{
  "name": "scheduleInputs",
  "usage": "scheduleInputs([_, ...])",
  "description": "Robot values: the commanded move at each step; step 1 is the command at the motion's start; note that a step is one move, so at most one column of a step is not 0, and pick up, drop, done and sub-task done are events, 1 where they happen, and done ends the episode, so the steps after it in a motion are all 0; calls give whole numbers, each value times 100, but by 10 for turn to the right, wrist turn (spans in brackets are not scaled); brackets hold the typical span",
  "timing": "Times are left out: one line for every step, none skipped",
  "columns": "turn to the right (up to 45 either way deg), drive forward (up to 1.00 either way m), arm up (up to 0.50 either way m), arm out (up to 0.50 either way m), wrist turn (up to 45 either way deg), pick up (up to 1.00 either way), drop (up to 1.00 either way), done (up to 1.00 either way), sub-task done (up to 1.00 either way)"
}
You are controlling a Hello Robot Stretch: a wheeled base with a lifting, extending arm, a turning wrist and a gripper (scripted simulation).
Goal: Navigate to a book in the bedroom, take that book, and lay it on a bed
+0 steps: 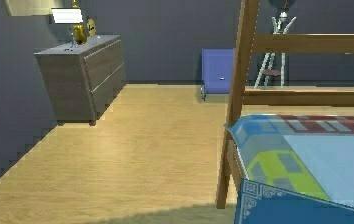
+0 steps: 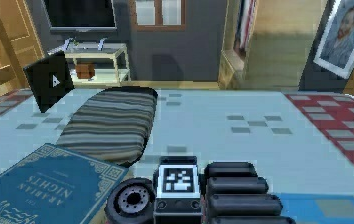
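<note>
- Book [image 2: 55,185]: held up over bed's edge, near left, beside striped pillow [image 2: 110,120].
- Jaws: holding book.
- Handling: likely stiff, light hardcover.

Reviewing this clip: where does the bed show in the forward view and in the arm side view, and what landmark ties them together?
Forward view: the bed sits in the lower right corner, its blue patterned cover behind a wooden post.
Arm side view: the bed spans the middle, with a striped pillow on its left part.
Shared landmark: the cover's red-squared patch.
</note>
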Motion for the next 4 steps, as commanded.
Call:
scheduleInputs([0, 0, 0, 38, 0, 0, 0, 0, 0])
scheduleInputs([0, 0, 0, 0, 450, 0, 0, 0, 0])
scheduleInputs([0, 0, 0, 0, 450, 0, 0, 0, 0])
scheduleInputs([0, 0, 0, 0, 450, 0, 0, 0, 0])
